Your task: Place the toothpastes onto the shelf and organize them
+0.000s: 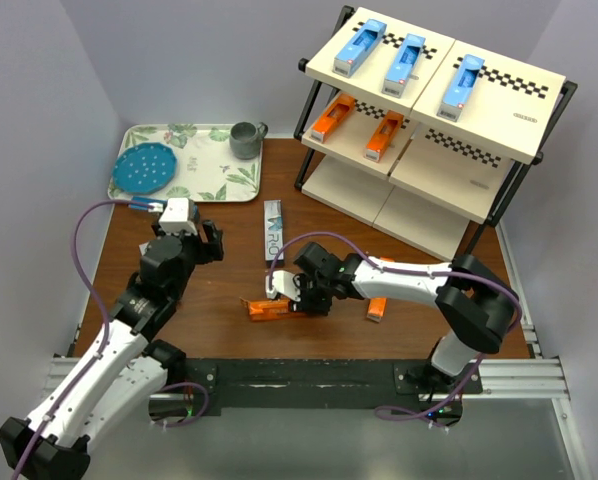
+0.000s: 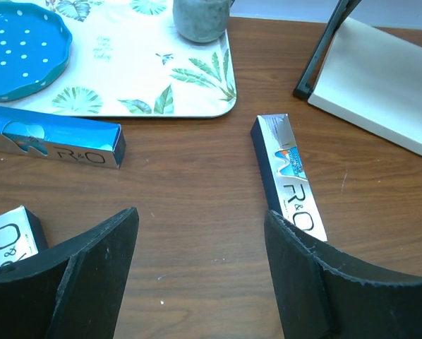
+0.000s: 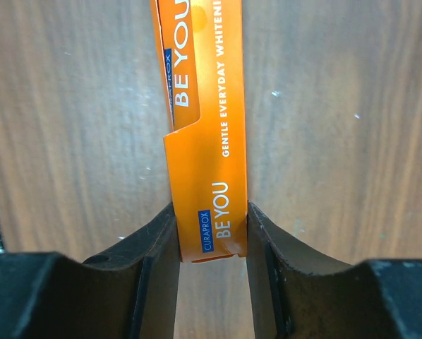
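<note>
The shelf [image 1: 499, 100] stands at the back right, with three light blue toothpastes [image 1: 403, 62] on its top board and two orange ones [image 1: 331, 118] on the middle board. My right gripper [image 1: 295, 296] is shut on the end of an orange toothpaste [image 1: 263, 310] low over the table, and both fingers press its sides in the right wrist view [image 3: 205, 141]. A second orange box [image 1: 377, 308] lies under the right arm. A grey-and-teal box [image 1: 272, 230] lies mid-table, just right of my open left gripper [image 2: 200, 240]. A blue box [image 2: 52, 145] and another grey box [image 2: 10, 236] lie to its left.
A leaf-patterned tray [image 1: 214, 180] at the back left holds a blue dotted plate [image 1: 145, 168] and a grey mug [image 1: 245, 139]. The shelf's bottom board [image 2: 380, 85] and black leg [image 2: 317, 60] stand to the right of the left gripper.
</note>
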{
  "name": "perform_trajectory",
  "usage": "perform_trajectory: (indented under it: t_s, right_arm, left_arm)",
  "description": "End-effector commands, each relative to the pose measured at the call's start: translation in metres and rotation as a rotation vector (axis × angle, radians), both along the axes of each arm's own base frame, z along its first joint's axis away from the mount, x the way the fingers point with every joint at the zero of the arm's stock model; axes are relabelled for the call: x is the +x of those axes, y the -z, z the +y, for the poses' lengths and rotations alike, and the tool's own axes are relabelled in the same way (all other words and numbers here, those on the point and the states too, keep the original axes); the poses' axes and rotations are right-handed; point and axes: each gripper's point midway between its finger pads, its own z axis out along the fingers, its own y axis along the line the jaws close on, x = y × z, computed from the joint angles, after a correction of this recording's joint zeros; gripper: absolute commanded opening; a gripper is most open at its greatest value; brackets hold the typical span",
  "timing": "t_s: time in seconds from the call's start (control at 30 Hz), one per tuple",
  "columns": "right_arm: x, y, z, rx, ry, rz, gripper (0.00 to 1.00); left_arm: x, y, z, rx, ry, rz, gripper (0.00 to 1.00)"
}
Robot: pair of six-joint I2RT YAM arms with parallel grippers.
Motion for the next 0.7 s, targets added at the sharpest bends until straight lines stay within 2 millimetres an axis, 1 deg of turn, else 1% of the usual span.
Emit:
perform_trajectory:
  t_s: [0.0, 0.07, 0.13, 0.2, 0.27, 0.3, 0.33, 0.37, 0.4, 0.43, 0.47, 0.5, 0.53, 0.57, 0.6, 0.63, 0.67]
  right_arm:
    - [-0.012, -0.018, 0.014, 0.085, 0.001, 0.074, 0.27]
    - [-0.014, -0.02, 0.018, 0.104, 0.008, 0.104, 0.21]
    - [-0.016, -0.027, 0.025, 0.15, 0.053, 0.149, 0.19]
    - [-0.018, -0.039, 0.032, 0.231, 0.11, 0.202, 0.18]
    - [-0.019, -0.047, 0.032, 0.28, 0.157, 0.232, 0.17]
    - [-0.016, -0.064, 0.037, 0.343, 0.206, 0.243, 0.17]
    - [-0.014, -0.07, 0.037, 0.371, 0.237, 0.255, 0.16]
    - [-0.009, -0.079, 0.036, 0.409, 0.278, 0.262, 0.16]
    - [-0.007, -0.093, 0.036, 0.472, 0.337, 0.283, 0.16]
    - [-0.004, -0.102, 0.035, 0.51, 0.379, 0.295, 0.16]
    - [0.002, -0.105, 0.028, 0.536, 0.438, 0.31, 0.16]
    - [0.009, -0.114, 0.028, 0.586, 0.519, 0.33, 0.16]
    - [0.013, -0.131, 0.024, 0.645, 0.554, 0.322, 0.16]
    - [0.018, -0.133, 0.016, 0.67, 0.608, 0.327, 0.16]
    - [0.024, -0.141, 0.013, 0.712, 0.685, 0.342, 0.16]
    - [0.028, -0.158, 0.009, 0.776, 0.709, 0.325, 0.16]
    - [0.033, -0.161, 0.003, 0.801, 0.751, 0.317, 0.16]
  left_arm:
    - [0.011, -0.01, -0.001, 0.019, 0.003, -0.058, 0.77]
    - [0.011, -0.009, -0.002, 0.021, 0.005, -0.055, 0.76]
    - [0.01, -0.01, -0.001, 0.02, 0.002, -0.06, 0.76]
    - [0.009, -0.013, 0.002, 0.019, -0.009, -0.07, 0.76]
    - [0.007, -0.018, 0.008, 0.013, -0.037, -0.089, 0.76]
    - [0.006, -0.019, 0.011, 0.012, -0.049, -0.092, 0.76]
    - [0.005, -0.02, 0.015, 0.008, -0.074, -0.099, 0.76]
    - [0.003, -0.025, 0.019, -0.001, -0.089, -0.116, 0.76]
    - [0.002, -0.028, 0.021, -0.007, -0.102, -0.126, 0.76]
    - [0.002, -0.031, 0.025, -0.011, -0.122, -0.135, 0.76]
    - [0.0, -0.036, 0.027, -0.022, -0.132, -0.156, 0.76]
    - [-0.001, -0.042, 0.03, -0.028, -0.148, -0.175, 0.76]
    - [-0.001, -0.045, 0.032, -0.032, -0.157, -0.189, 0.76]
    - [-0.002, -0.05, 0.035, -0.03, -0.167, -0.206, 0.76]
    - [-0.001, -0.056, 0.037, -0.038, -0.181, -0.23, 0.76]
    - [-0.001, -0.058, 0.039, -0.036, -0.19, -0.24, 0.76]
    - [0.0, -0.059, 0.04, -0.028, -0.195, -0.245, 0.76]
